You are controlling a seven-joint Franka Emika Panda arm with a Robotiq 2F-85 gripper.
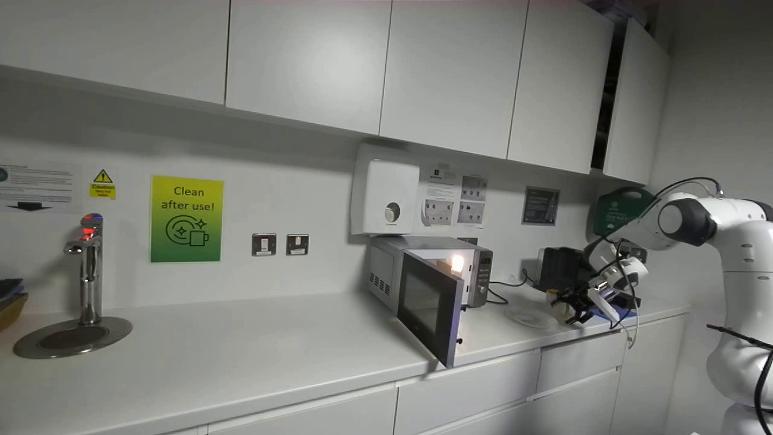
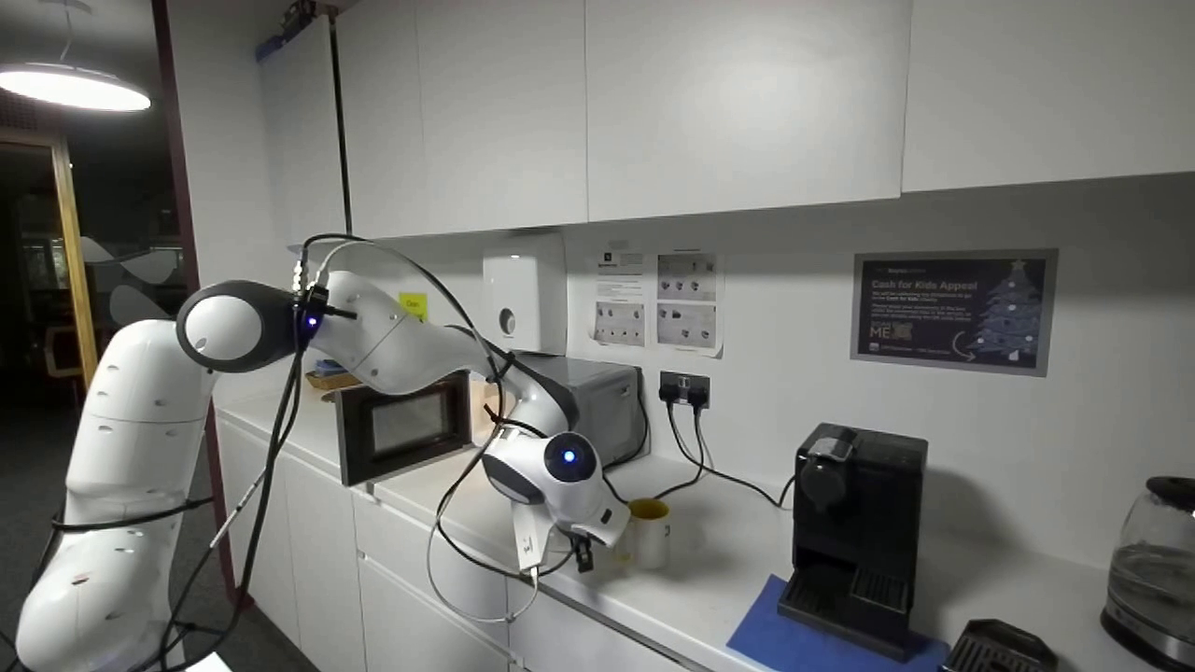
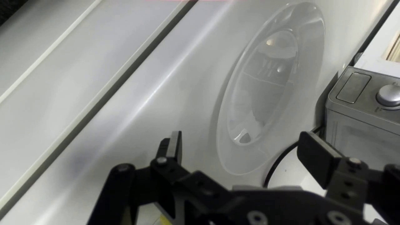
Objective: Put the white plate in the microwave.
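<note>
The white plate (image 1: 531, 318) is shallow and glossy and lies flat on the counter to the right of the microwave in an exterior view. It fills the middle of the wrist view (image 3: 240, 162); the arm hides it in an exterior view. The microwave (image 1: 384, 272) is a silver-grey box with its door (image 1: 427, 305) wide open and a warm lamp lit inside. It also shows in an exterior view (image 2: 607, 401), and its control-panel corner is at the wrist view's right edge (image 3: 359, 115). My gripper (image 3: 240, 134) is open and empty, its fingers apart and short of the plate (image 1: 563, 309).
A mug with a yellow inside (image 2: 651, 541) stands close beside the gripper. A black coffee machine (image 2: 859, 532) on a blue mat (image 2: 758, 621) and a glass jug (image 2: 1153, 569) stand farther along. Black cables (image 2: 728, 476) lie on the counter. A dispenser (image 1: 389, 196) hangs above the microwave.
</note>
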